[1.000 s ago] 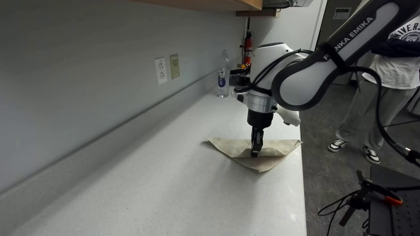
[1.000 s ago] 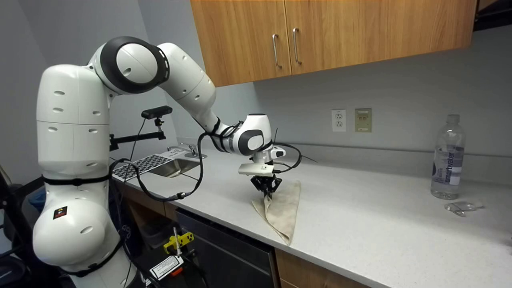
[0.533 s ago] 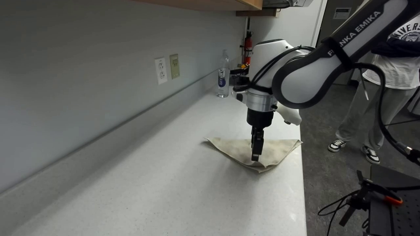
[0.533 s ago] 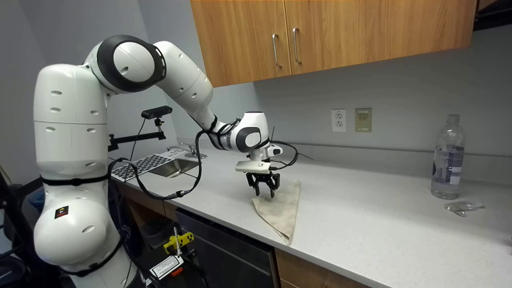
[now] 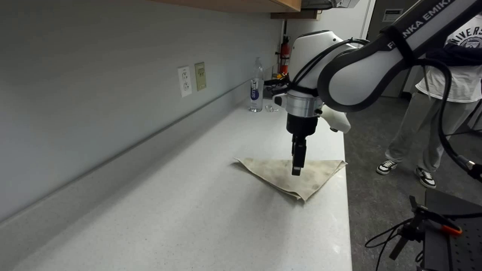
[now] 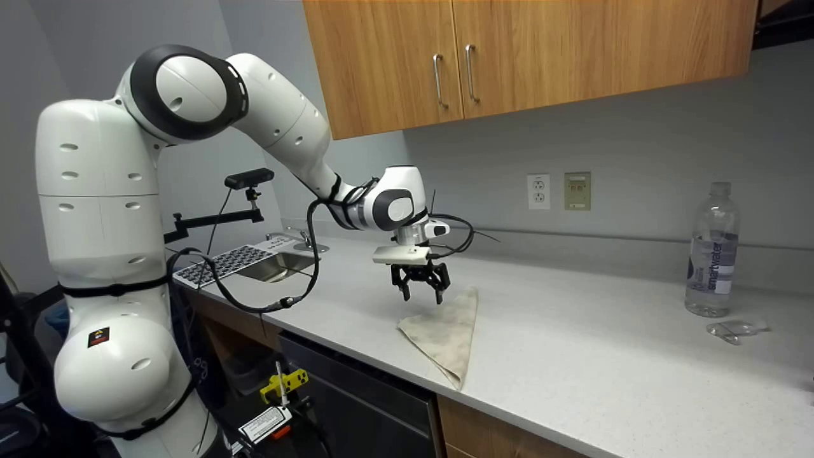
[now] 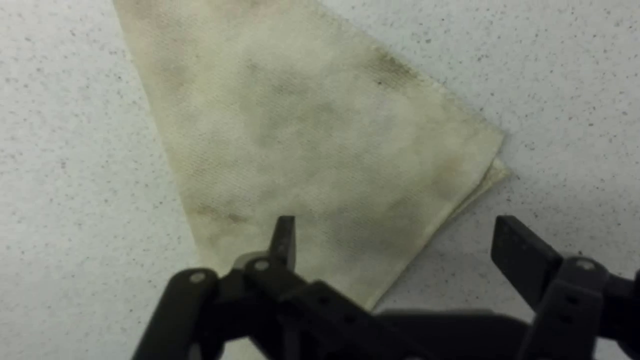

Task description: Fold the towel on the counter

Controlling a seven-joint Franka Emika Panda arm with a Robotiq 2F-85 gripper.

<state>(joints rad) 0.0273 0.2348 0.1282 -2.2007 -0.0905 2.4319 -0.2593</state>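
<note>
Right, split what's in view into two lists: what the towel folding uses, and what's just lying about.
For the job:
towel, doubled into a triangle
counter beneath it
gripper, open above the towel

Just lying about:
water bottle, upright
small clear object near it
patterned board

Kitchenette in a lab or office building, I'd say, can't tell which. Kitchen bits: a sink (image 6: 273,267) and tap (image 6: 310,239) let into the long pale bench (image 6: 572,356), wooden cupboards (image 6: 572,44) with metal handles (image 6: 438,81) on the wall (image 6: 642,146), power socket (image 6: 538,191) above the bench. Lab bits: the big white robot arm (image 6: 105,238) in both exterior views, and a black camera (image 6: 249,179) on a bracket (image 6: 232,218). Red fire extinguisher (image 5: 285,54) at the far end, plus a sign (image 5: 392,15) too small to read, makes it feel like a workplace
</note>
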